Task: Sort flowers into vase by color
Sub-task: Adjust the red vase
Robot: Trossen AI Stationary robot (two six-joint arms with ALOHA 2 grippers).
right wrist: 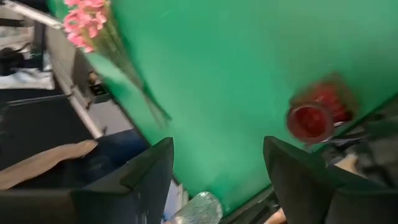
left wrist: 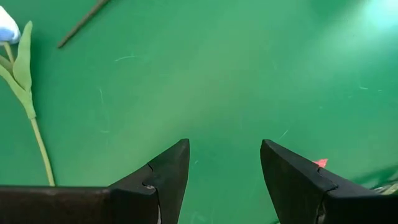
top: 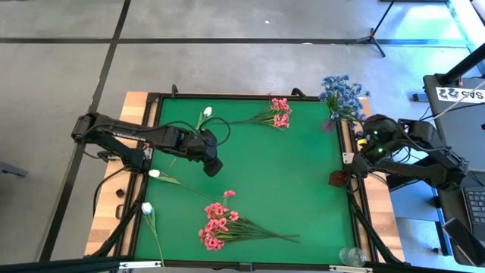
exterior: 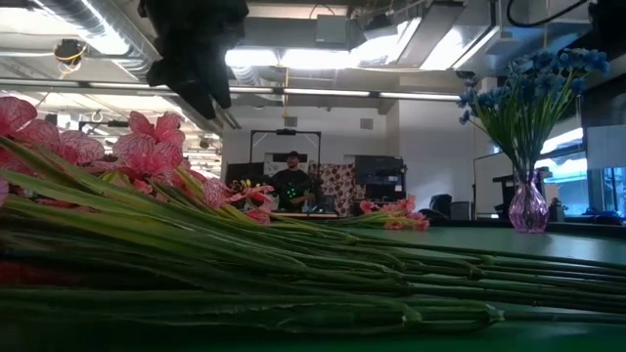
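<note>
A large bunch of pink sprays (top: 221,225) lies near the table's near edge, and it fills the foreground in the low view (exterior: 147,147). A smaller pink bunch (top: 279,114) lies at the far edge. Three white tulip buds lie flat on the mat (top: 206,114) (top: 154,174) (top: 147,208). Blue sprays (top: 342,92) stand in a purple vase (exterior: 528,207) at the far right corner. My left gripper (top: 214,165) (left wrist: 224,155) hangs open over bare mat, left of centre. My right gripper (top: 355,168) (right wrist: 217,162) is open above the right edge, by a red vase (right wrist: 311,118).
A clear glass vase (top: 351,255) (right wrist: 199,208) stands at the near right corner and the red vase (top: 337,178) at the right edge. The mat's middle (top: 288,174) is bare green. A person (exterior: 291,181) stands in the room beyond the table.
</note>
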